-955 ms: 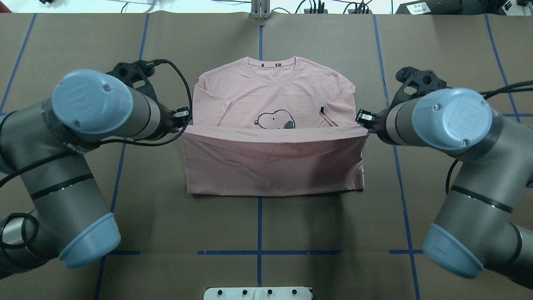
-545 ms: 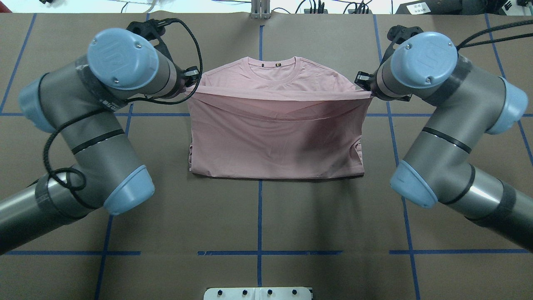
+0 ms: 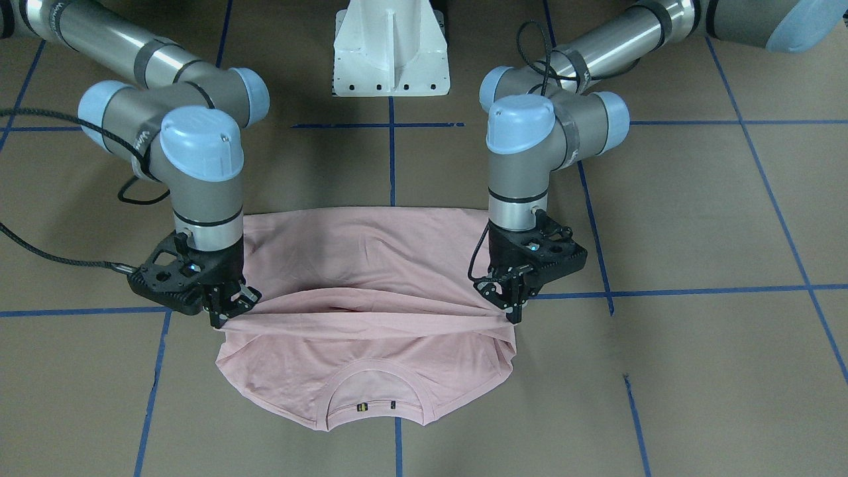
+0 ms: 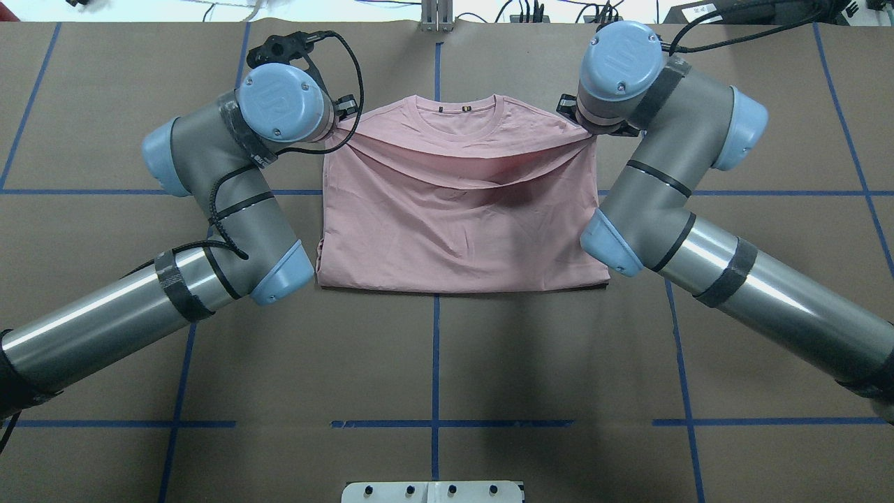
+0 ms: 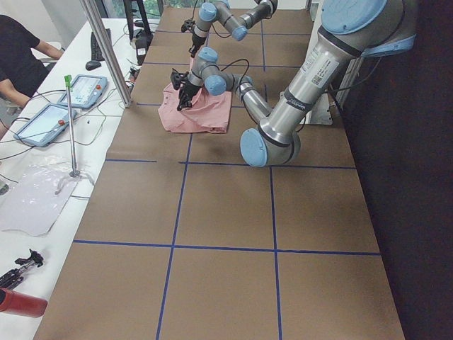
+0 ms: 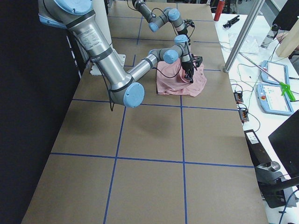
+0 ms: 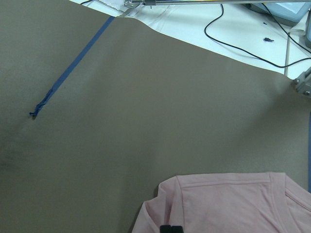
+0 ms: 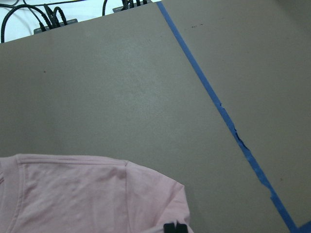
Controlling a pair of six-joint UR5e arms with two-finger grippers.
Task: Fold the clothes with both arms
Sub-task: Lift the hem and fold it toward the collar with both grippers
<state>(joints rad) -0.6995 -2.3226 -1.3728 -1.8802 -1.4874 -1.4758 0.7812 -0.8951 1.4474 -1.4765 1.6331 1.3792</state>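
Observation:
The pale pink T-shirt [image 4: 454, 223] lies folded on the brown table, its lower half drawn over the front, so the dog print is hidden. The collar [image 4: 459, 115] still shows at the far edge. My left gripper [image 3: 513, 311] is shut on one end of the raised hem near the shoulder. My right gripper [image 3: 222, 318] is shut on the other end. The hem hangs stretched between them, just above the chest [image 3: 371, 358]. In the overhead view both grippers sit mostly under their wrists [image 4: 283, 105] [image 4: 618, 70]. The wrist views show the shirt's shoulders [image 7: 233, 204] [image 8: 82, 194].
The white pedestal base [image 3: 391, 53] stands at the robot's side of the table. Blue tape lines [image 4: 434, 349] cross the brown surface. Beyond the far edge are cables [image 8: 48, 17]. A side table holds teach pendants [image 5: 81, 88] beside an operator [image 5: 21, 57].
Both arms have moved forward, away from the robot, carrying the hem from over the dog print up to the shoulders. The print is now covered and the folded shirt is shorter.

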